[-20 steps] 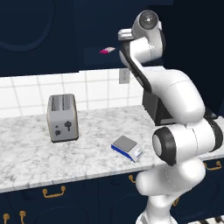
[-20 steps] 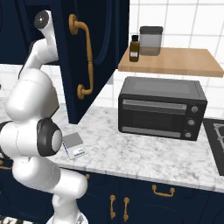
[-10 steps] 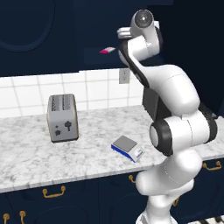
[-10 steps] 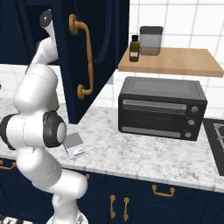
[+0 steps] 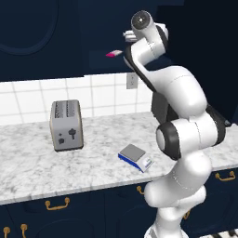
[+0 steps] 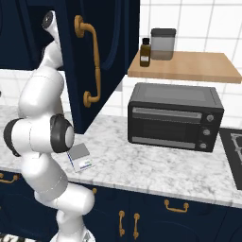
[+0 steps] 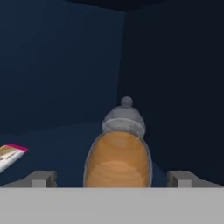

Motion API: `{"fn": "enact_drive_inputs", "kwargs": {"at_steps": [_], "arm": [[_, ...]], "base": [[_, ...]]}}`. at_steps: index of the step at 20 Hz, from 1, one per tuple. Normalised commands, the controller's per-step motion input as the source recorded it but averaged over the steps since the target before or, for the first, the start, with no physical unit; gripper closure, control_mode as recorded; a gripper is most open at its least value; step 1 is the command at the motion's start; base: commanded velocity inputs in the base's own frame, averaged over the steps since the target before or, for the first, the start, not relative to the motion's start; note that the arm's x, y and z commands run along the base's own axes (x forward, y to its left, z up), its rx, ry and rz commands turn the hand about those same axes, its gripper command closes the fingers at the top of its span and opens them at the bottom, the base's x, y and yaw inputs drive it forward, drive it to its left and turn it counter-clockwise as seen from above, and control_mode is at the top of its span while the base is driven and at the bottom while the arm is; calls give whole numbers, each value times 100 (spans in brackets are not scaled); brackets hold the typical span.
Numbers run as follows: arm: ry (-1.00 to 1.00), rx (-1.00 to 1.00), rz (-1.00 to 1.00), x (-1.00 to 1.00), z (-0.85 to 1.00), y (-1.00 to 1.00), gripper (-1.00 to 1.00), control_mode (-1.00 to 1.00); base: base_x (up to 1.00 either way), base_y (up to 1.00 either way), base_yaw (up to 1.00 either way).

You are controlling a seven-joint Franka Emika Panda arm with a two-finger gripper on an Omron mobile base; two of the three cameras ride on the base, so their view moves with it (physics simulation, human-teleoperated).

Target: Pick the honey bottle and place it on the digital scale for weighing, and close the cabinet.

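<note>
The honey bottle (image 7: 117, 153) stands upright on the dark shelf inside the cabinet (image 6: 71, 71), amber body below and pale grey cap on top, not yet lifted. In the hand view it sits right between the two fingertips (image 7: 40, 178) of the gripper (image 7: 114, 178), which stand spread wide on either side with a gap to the bottle on each, so nothing is pinched. A small flat packet with a pink end (image 7: 9, 155) lies on the same shelf, off to one side of the bottle. Down on the marble counter (image 5: 37, 167), the digital scale (image 5: 135, 157) waits with its platform bare, near the arm's base and well apart from the toaster (image 5: 66, 124). The cabinet door, with its long brass handle (image 6: 92, 64), hangs open. By my reading the task is at its first step: the grasp, the carry to the scale and the closing of the door are all left.
</note>
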Motion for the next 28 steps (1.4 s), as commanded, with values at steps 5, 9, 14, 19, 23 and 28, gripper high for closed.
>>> {"fn": "enact_drive_inputs", "kwargs": {"at_steps": [5,9,14,19,23,28], "arm": [[9,0,-9,36,0,-23,-100,-100],[7,0,-4,42,0,-14,-100,-100],[0,0,-3,45,0,-8,-100,-100],[2,0,-4,39,-4,-19,-100,-100],[0,0,-2,23,-14,-5,100,-100],[0,0,0,3,-32,-5,100,-100]], "base": [[0,0,0],[0,0,0],[0,0,0],[0,0,0],[0,0,0],[0,0,0]]}}
